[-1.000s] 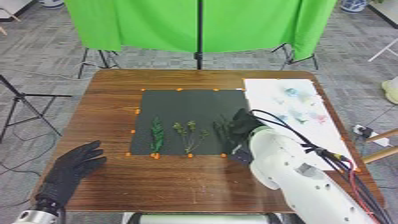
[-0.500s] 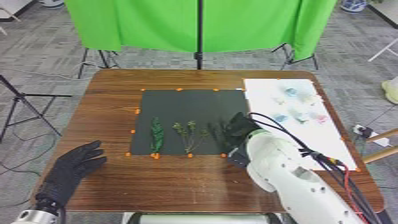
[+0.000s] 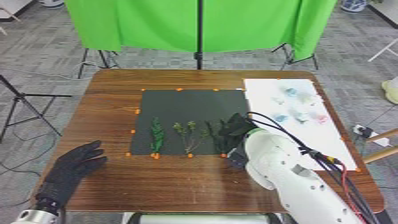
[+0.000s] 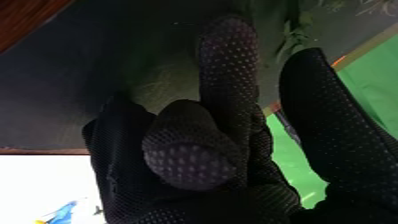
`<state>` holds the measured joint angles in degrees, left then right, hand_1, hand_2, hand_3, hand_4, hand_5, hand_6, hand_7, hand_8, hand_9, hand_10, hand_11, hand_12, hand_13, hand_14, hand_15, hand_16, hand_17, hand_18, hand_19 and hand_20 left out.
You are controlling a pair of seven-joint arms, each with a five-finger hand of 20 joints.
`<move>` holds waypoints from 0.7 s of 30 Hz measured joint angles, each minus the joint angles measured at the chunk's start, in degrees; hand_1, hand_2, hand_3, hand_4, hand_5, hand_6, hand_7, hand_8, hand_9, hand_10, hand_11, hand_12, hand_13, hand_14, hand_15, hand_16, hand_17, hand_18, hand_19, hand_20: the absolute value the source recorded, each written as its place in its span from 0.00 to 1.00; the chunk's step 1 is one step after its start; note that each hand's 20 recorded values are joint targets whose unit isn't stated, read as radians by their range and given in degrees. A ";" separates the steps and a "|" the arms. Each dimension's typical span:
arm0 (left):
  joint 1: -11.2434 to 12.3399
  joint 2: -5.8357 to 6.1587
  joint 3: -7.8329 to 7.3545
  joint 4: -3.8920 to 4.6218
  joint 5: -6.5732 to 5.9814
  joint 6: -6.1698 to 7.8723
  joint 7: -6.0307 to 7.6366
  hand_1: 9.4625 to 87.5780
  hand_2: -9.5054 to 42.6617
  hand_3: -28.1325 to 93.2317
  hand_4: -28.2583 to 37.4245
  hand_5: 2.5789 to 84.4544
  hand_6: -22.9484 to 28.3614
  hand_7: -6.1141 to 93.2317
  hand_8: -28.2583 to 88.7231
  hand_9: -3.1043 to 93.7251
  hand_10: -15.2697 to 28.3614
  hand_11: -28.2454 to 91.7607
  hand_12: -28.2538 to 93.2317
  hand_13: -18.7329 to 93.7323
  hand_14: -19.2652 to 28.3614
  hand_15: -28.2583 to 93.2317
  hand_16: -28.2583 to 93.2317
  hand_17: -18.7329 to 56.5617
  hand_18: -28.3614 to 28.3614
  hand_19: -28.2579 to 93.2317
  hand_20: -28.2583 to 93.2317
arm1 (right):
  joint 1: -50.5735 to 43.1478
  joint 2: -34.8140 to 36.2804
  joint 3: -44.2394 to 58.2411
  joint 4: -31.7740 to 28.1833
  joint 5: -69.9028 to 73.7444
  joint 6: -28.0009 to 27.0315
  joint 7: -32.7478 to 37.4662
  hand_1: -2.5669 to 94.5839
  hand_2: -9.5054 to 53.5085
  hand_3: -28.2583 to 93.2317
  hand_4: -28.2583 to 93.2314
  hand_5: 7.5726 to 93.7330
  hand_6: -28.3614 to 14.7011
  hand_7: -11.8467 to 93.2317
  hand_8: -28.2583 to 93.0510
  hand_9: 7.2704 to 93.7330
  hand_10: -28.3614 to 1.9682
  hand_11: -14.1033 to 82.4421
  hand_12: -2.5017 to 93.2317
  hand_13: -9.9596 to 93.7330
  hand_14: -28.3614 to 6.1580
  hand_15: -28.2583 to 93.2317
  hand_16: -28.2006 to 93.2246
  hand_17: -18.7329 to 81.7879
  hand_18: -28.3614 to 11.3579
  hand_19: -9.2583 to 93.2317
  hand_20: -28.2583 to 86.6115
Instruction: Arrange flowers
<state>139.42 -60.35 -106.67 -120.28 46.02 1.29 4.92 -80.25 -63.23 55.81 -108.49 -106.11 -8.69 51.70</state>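
Green sprigs (image 3: 157,136) left of right hand (image 3: 234,131), on black sheet (image 3: 191,105).

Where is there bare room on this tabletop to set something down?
The far half of the dark mat is bare, as is the brown table between its near edge, the left hand and the right arm. The mat's near half is crowded: leafy sprig, branching sprigs, right hand.

The right fingers (image 3: 234,130) are slightly farther left and nearer over the dark mat (image 3: 191,105) than a second ago. The dark stem (image 3: 213,134) beside them also sits farther left now.
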 measured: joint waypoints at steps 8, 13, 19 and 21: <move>-0.10 -0.06 -0.03 0.03 0.00 -0.01 -0.03 0.23 0.27 0.83 0.01 0.47 0.57 0.30 0.14 0.42 0.70 0.48 0.35 0.43 0.78 0.63 0.18 0.16 0.92 0.73 0.21 | -0.82 3.01 -0.46 -1.48 -8.56 -0.66 -1.41 0.24 0.16 0.90 0.04 0.56 0.46 0.67 0.05 0.93 0.60 0.54 0.30 0.98 0.76 0.79 0.47 0.77 0.22 1.00 0.79; -0.09 -0.14 -0.04 0.03 0.00 -0.01 -0.03 0.23 0.28 0.83 0.01 0.47 0.57 0.30 0.14 0.42 0.70 0.48 0.35 0.43 0.78 0.63 0.18 0.16 0.92 0.73 0.21 | -2.74 6.57 4.65 -5.09 -5.43 0.02 -3.02 0.23 0.18 0.88 0.04 0.55 0.46 0.49 0.09 0.82 0.52 0.53 0.28 0.89 0.68 0.81 0.45 0.67 0.20 1.00 0.77; -0.13 -0.26 -0.04 0.05 0.00 -0.01 -0.02 0.23 0.27 0.83 0.01 0.47 0.57 0.30 0.14 0.42 0.70 0.48 0.35 0.43 0.78 0.63 0.18 0.16 0.92 0.73 0.21 | -4.00 12.85 6.90 -5.02 -5.79 12.12 -11.56 0.29 0.12 0.95 0.01 0.43 0.52 0.52 0.05 0.48 0.50 0.60 0.24 0.57 0.56 0.80 0.38 0.45 0.24 0.88 0.62; -0.14 -0.27 -0.03 0.05 0.00 0.00 -0.01 0.23 0.28 0.83 0.01 0.47 0.57 0.30 0.14 0.42 0.70 0.48 0.35 0.43 0.78 0.63 0.18 0.16 0.92 0.73 0.21 | -4.79 15.28 6.80 -3.66 -12.92 15.92 -15.32 0.30 0.10 0.96 0.01 0.41 0.54 0.53 0.05 0.44 0.51 0.60 0.24 0.53 0.56 0.79 0.37 0.43 0.24 0.85 0.61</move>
<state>139.28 -60.62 -106.70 -120.23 46.02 1.29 4.91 -85.04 -47.96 62.62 -112.15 -119.03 7.24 36.38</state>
